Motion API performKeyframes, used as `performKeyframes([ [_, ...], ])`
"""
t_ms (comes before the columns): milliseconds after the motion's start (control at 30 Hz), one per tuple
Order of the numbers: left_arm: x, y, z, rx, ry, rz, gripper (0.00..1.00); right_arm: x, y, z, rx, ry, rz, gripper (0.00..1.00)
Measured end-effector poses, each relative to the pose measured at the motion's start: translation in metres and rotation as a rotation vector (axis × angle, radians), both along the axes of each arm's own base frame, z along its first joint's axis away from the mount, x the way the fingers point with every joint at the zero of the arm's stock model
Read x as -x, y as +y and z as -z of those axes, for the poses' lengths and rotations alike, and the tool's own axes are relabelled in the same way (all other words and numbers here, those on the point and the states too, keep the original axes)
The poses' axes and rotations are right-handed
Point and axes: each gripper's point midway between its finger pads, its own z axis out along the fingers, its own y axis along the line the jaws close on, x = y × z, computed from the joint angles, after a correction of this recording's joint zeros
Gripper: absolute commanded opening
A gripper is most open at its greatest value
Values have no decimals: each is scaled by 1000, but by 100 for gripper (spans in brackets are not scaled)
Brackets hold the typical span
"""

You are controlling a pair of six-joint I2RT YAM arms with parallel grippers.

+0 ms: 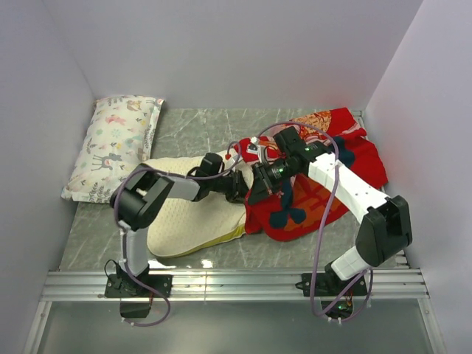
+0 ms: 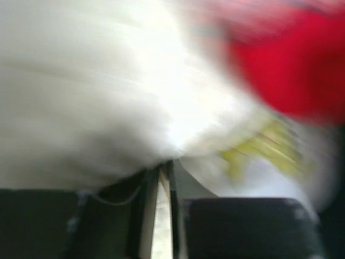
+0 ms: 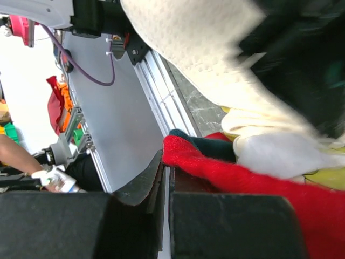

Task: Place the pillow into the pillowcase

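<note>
The cream quilted pillow lies in the middle of the table, its right end against the mouth of the red pillowcase. My left gripper is at that end of the pillow. In the blurred left wrist view my gripper is nearly closed on a pale strip, under the pillow and beside the red pillowcase. My right gripper is shut on the pillowcase's edge. It shows in the right wrist view, pinching the red hem below the pillow.
A white animal-print pillow lies at the back left against the wall. Pale walls close in the left, back and right sides. An aluminium rail runs along the near edge, where both arm bases stand.
</note>
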Motion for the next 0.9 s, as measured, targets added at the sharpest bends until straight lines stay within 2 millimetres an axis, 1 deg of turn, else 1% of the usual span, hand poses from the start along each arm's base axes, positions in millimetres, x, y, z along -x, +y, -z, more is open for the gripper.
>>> performKeyframes([
  [33, -5, 2, 16, -35, 43, -19, 14, 0, 0, -2, -4, 1, -1, 0],
  [100, -14, 9, 37, -89, 111, -45, 12, 2, 2, -7, -18, 0, -13, 0],
  [167, -24, 18, 42, -112, 132, -67, 12, 5, 1, -11, -25, -23, -31, 10],
  [200, -32, 24, 40, -121, 121, -79, 12, 7, -1, -12, -24, -39, -40, 20],
  [233, -37, 30, 39, -130, 115, -92, 13, 10, -3, -13, -22, -58, -48, 33],
  [267, -42, 37, 39, -142, 104, -104, 13, 12, -6, -12, -15, -78, -55, 49],
  [300, -46, 44, 39, -156, 93, -116, 14, 16, -10, -12, -3, -88, -59, 57],
  [333, -47, 49, 38, -168, 83, -125, 15, 17, -14, -12, 9, -104, -58, 71],
  [367, -48, 54, 37, -182, 61, -131, 17, 17, -18, -12, 22, -114, -54, 74],
  [400, -46, 59, 35, -198, 39, -135, 21, 15, -23, -11, 39, -136, -45, 74],
  [467, -40, 69, 33, -226, 6, -137, 23, 2, -36, -11, 76, -170, 9, 74],
  [600, -30, 80, 27, -252, -53, -130, 29, -54, -68, -11, 224, -295, 200, 74],
  [667, -26, 84, 24, -256, -71, -123, 31, -79, -76, -10, 310, -369, 269, 77],
  [700, -24, 85, 22, -258, -74, -121, 33, -89, -77, -9, 350, -401, 285, 85],
  [733, -24, 85, 20, -259, -79, -120, 35, -95, -77, -7, 378, -416, 293, 88],
  [767, -23, 86, 18, -258, -88, -117, 37, -100, -77, -2, 412, -428, 294, 88],
  [800, -23, 86, 17, -258, -95, -115, 44, -103, -76, 4, 442, -431, 291, 88],
  [900, -22, 87, 11, -255, -117, -109, 52, -102, -78, 25, 539, -421, 261, 87],
])
